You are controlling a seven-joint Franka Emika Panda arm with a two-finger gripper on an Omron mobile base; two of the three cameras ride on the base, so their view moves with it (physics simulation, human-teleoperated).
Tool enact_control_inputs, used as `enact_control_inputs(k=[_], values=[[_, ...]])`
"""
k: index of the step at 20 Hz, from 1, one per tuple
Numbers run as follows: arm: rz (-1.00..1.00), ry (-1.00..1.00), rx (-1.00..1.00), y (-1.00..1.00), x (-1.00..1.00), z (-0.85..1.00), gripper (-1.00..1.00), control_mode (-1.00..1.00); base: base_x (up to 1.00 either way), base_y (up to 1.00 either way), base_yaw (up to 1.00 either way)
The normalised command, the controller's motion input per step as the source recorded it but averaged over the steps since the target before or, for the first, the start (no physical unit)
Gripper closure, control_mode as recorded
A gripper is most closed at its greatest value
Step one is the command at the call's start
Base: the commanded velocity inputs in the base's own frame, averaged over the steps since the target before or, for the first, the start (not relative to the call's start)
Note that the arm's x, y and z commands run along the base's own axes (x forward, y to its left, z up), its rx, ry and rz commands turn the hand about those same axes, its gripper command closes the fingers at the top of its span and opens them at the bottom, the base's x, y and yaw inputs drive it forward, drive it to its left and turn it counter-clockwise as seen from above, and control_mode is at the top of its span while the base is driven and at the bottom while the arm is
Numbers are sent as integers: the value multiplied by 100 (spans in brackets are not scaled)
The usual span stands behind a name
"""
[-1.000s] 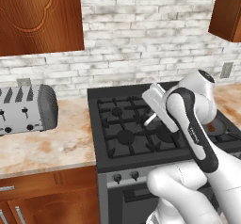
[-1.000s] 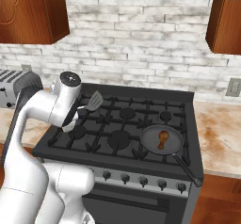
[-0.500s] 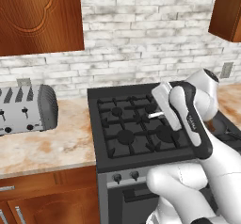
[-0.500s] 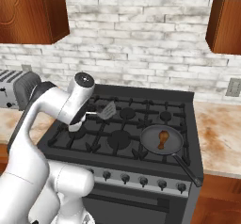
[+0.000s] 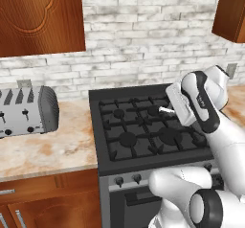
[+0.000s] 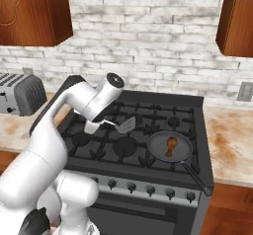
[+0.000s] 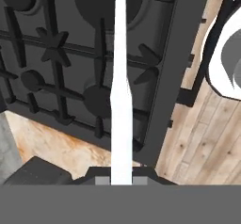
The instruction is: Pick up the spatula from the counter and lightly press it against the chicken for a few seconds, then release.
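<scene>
The spatula [image 6: 126, 125] was held by its white handle [image 7: 120, 100] in the gripper [image 6: 98, 125], whose fingers were closed tight on it. Its head was carried above the stove grates [image 6: 106, 152], just left of the pan [image 6: 157, 149]. The chicken [image 6: 170, 145] lay in that pan, apart from the blade. For a good press, the blade should be brought rightward over the rim, levelled flat and lowered gently until only light contact is made
</scene>
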Motion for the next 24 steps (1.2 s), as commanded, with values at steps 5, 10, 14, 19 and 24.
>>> enact_control_inputs(k=[5,10,14,19,24], values=[[-5,10,7,-38,34,0,100,-100,0,0,0],[-6,12,5,-30,41,-2,100,-100,0,0,0],[-4,13,8,-42,31,-10,100,-100,0,0,0],[0,6,11,-47,24,-6,100,-100,0,0,0],[0,3,13,-37,24,-4,100,-100,0,0,0]])
